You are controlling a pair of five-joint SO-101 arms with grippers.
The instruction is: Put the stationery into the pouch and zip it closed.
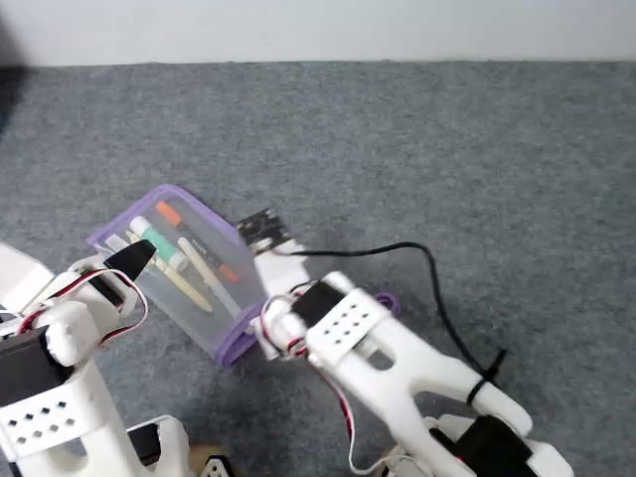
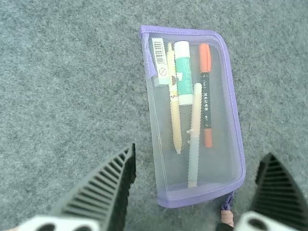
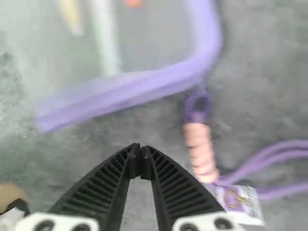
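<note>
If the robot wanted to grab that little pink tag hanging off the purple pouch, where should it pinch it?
Probably the pink pull itself, pinched across its narrow width from above. It lies flat on the carpet, sticking out from a corner of the pouch, so its long sides are free. The right gripper, shut, sits beside it.

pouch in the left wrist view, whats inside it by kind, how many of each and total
pens: 3 (cream pen, white pen, orange-capped pen)
green and white tube: 1
white labelled block, probably an eraser: 1
total inside the pouch: 5
</note>
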